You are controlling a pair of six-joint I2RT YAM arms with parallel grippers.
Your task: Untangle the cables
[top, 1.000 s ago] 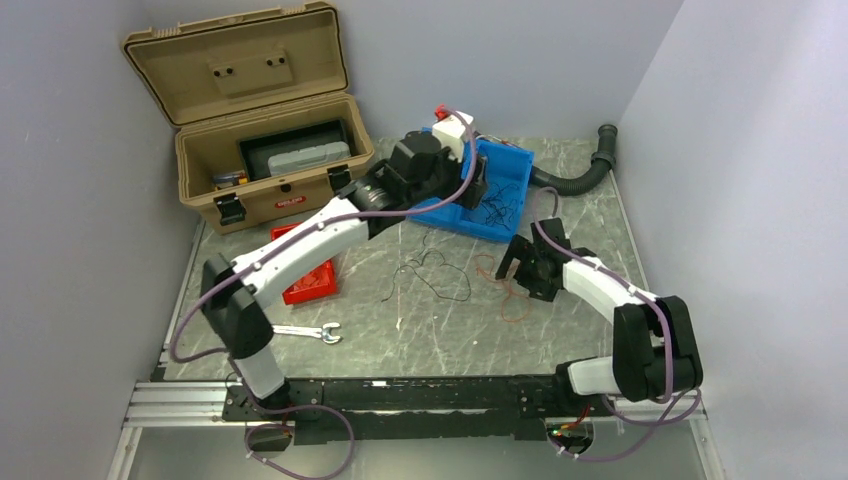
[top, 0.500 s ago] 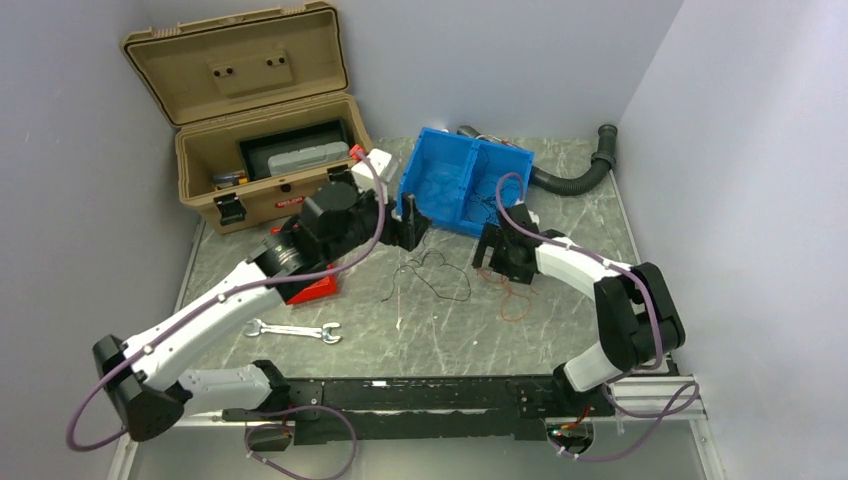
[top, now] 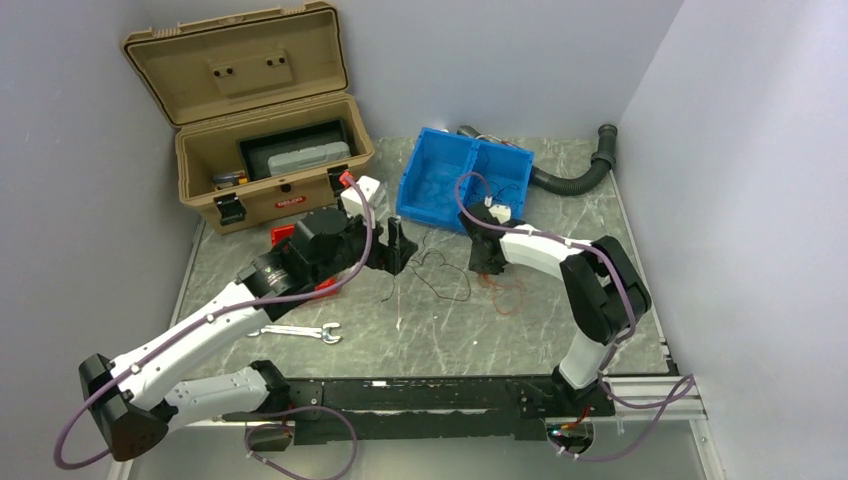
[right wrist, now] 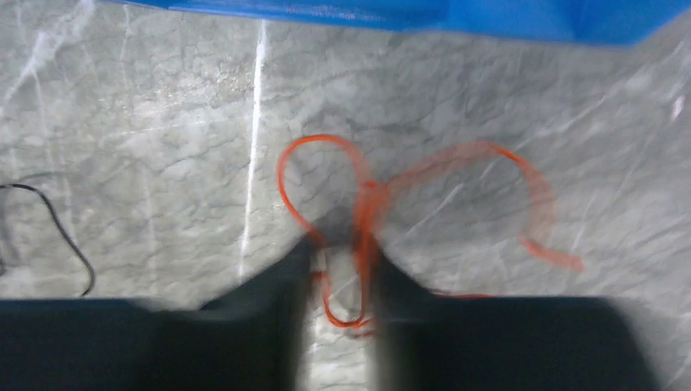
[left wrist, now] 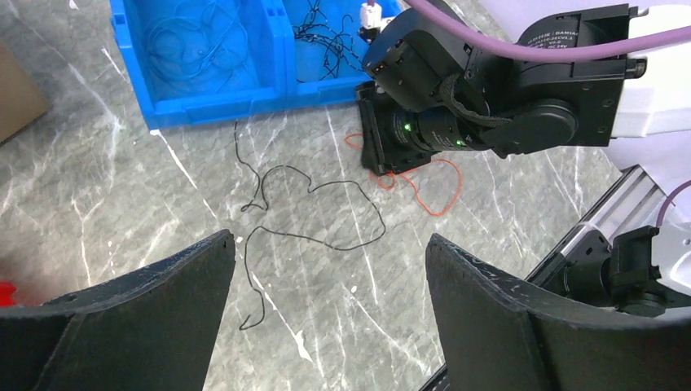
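Observation:
A thin orange cable (top: pixel 510 295) lies in loops on the marble table, right of centre. My right gripper (top: pixel 487 262) points down on its far end. In the right wrist view, which is blurred, its jaws (right wrist: pixel 342 252) are drawn almost together round strands of the orange cable (right wrist: pixel 326 142). A thin black cable (top: pixel 440 270) sprawls at the centre. My left gripper (top: pixel 398 245) hovers over its left part, open and empty (left wrist: pixel 330 238), with the black cable (left wrist: pixel 358 184) ahead of it. More fine blue wires (left wrist: pixel 187 41) and black wires (left wrist: pixel 326 37) lie in the blue bin (top: pixel 465 150).
An open tan toolbox (top: pixel 270 170) stands at the back left. A red tray (top: pixel 310 285) sits partly under my left arm, and a wrench (top: pixel 300 330) lies near the front. A black ribbed hose (top: pixel 575 175) curves behind the bin at the back right.
My left arm drew back from over the blue bin to the table centre. My right arm reached forward-left onto the orange cable and its jaws went from wide open to nearly together.

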